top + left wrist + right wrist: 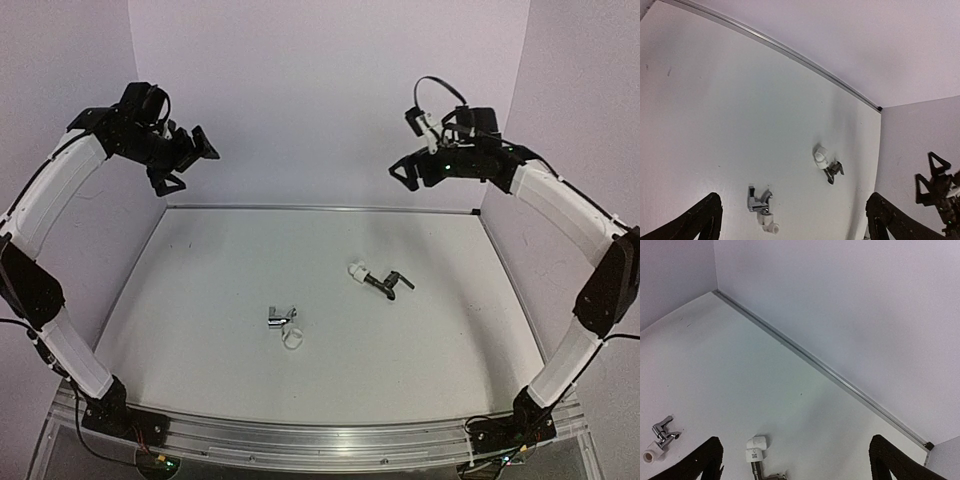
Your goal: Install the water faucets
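The matte black faucet (389, 285) lies on the white table right of centre, its stem joined to a white elbow fitting (357, 270). The chrome faucet (279, 316) lies near the centre, touching another white fitting (292, 340). My left gripper (190, 165) is raised high at the back left, open and empty. My right gripper (403, 173) is raised high at the back right, open and empty. The left wrist view shows the black faucet (834, 171) and the chrome faucet (758, 200) far below. The right wrist view shows the chrome faucet (664, 429) and the elbow (756, 449).
White walls stand behind and on both sides of the table. A metal strip (320, 208) runs along the table's back edge, and a metal rail (320, 440) along the near edge. The right gripper shows at the left wrist view's right edge (935, 185).
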Controlling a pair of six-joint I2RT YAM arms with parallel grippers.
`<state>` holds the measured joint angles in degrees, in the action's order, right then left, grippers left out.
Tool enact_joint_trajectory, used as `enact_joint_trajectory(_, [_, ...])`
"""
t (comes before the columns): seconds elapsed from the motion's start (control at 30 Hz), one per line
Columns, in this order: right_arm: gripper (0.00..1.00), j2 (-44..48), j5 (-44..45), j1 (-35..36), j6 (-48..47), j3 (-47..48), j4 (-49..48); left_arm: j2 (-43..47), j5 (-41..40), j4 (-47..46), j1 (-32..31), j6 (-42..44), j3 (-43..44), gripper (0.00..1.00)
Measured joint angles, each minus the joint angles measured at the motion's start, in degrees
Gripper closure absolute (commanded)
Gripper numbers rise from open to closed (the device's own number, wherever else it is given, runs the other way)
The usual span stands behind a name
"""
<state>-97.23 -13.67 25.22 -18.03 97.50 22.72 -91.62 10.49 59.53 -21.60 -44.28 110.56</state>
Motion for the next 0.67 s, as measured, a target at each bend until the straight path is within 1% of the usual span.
enact_joint_trajectory(0.1, [0.02, 3.4, -2.0, -6.4, 2.4, 0.1, 0.7, -1.1, -0.8, 0.7, 5.4, 3.0, -0.8, 0.00])
enact_joint_trajectory(0.2, [0.02, 5.2, -3.4, -12.3, 4.4, -1.0, 0.6, -1.0, -1.7, 0.5, 9.6, 6.3, -5.2, 0.00])
enact_joint_trajectory(0.27, [0.02, 6.2, -4.6, -16.5, 5.6, -3.5, 0.6, -0.9, -1.9, 0.2, 10.7, 8.3, -9.2, 0.00])
enact_joint_trajectory(0.4, [0.02, 6.6, -6.7, -23.6, 7.7, -10.0, 1.1, -0.1, -0.4, -2.1, 10.9, 12.5, -19.4, 0.00])
enact_joint_trajectory(0.53, [0.02, 6.6, -7.9, -25.5, 8.3, -15.0, 2.7, 1.5, 2.1, -3.5, 10.9, 15.8, -26.4, 0.00])
enact_joint_trajectory(0.67, [0.02, 6.6, -10.3, -25.1, 8.5, -16.2, 3.2, 2.4, 3.1, -4.6, 10.9, 18.4, -28.0, 0.00])
